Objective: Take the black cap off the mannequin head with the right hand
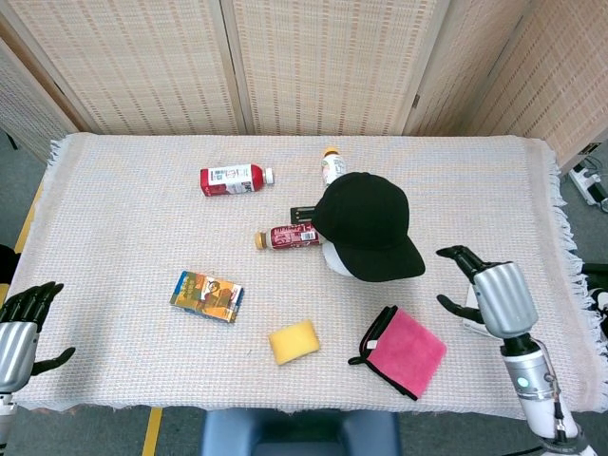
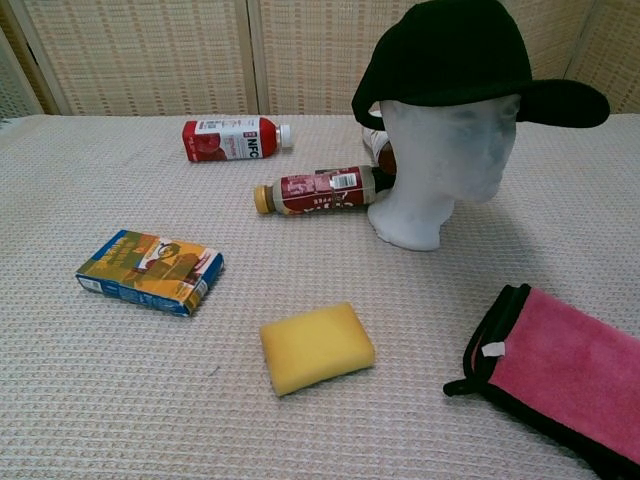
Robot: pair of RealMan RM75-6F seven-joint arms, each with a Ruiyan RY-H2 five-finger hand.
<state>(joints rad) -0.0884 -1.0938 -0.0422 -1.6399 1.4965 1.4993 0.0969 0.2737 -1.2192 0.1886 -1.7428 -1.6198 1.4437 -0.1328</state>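
The black cap [image 1: 369,226] [image 2: 455,58] sits on the white mannequin head [image 2: 440,160] [image 1: 334,259] near the middle of the table, brim pointing right in the chest view. My right hand [image 1: 492,296] hovers to the right of the cap, fingers spread and holding nothing, a short gap from the brim. It does not appear in the chest view. My left hand [image 1: 21,323] hangs open at the table's front left corner.
A pink cloth [image 1: 404,351] [image 2: 555,372] lies in front of the head, a yellow sponge [image 1: 294,341] and a colourful box [image 1: 207,295] to its left. Two red bottles [image 1: 235,179] [image 1: 288,237] and a white bottle [image 1: 332,166] lie behind. A white packet [image 1: 473,321] shows under my right hand.
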